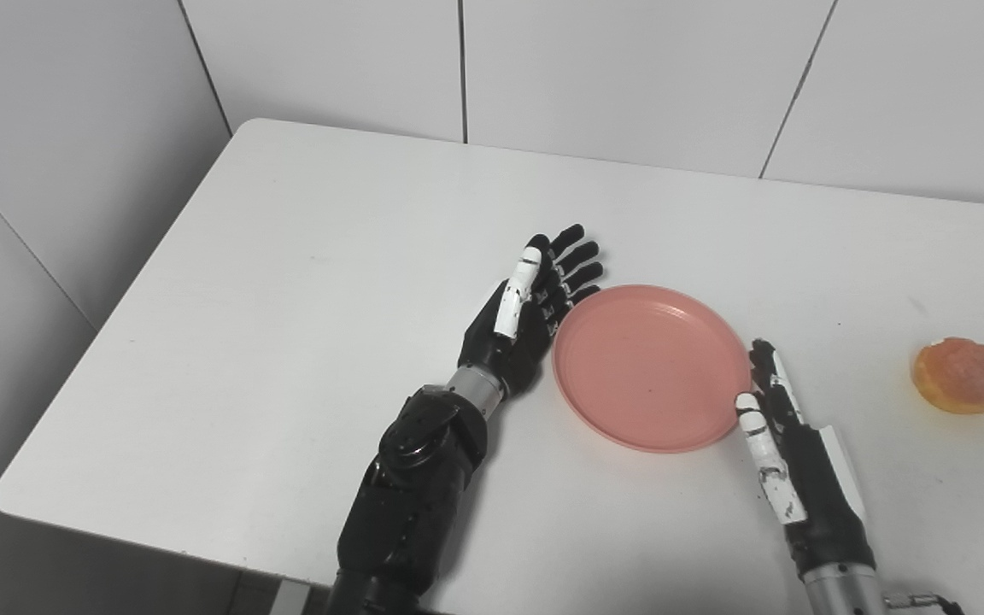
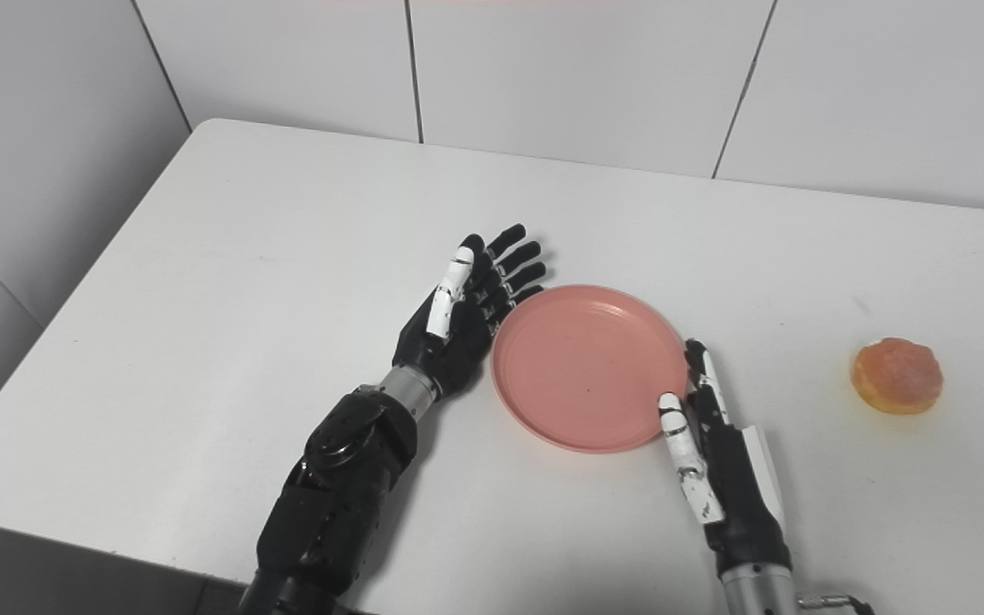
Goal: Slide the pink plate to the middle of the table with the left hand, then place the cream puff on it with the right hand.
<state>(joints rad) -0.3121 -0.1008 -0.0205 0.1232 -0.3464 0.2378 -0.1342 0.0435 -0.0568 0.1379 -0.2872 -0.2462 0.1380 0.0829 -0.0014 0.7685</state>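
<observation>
your left hand [image 1: 526, 320] and right hand [image 1: 778, 444], both open-fingered and holding nothing, are flanking the pink plate [image 1: 651, 366], with the cream puff [image 1: 960, 375] sitting far right.

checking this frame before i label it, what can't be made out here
1. Whether the left hand touches the plate rim: both views, the fingers cover the contact line.
2. Whether the right hand touches the plate: both views, gap too small to tell.
3. Table right end: cut off by the picture edge, both views.
4. Puff underside: hidden by its own top.
</observation>
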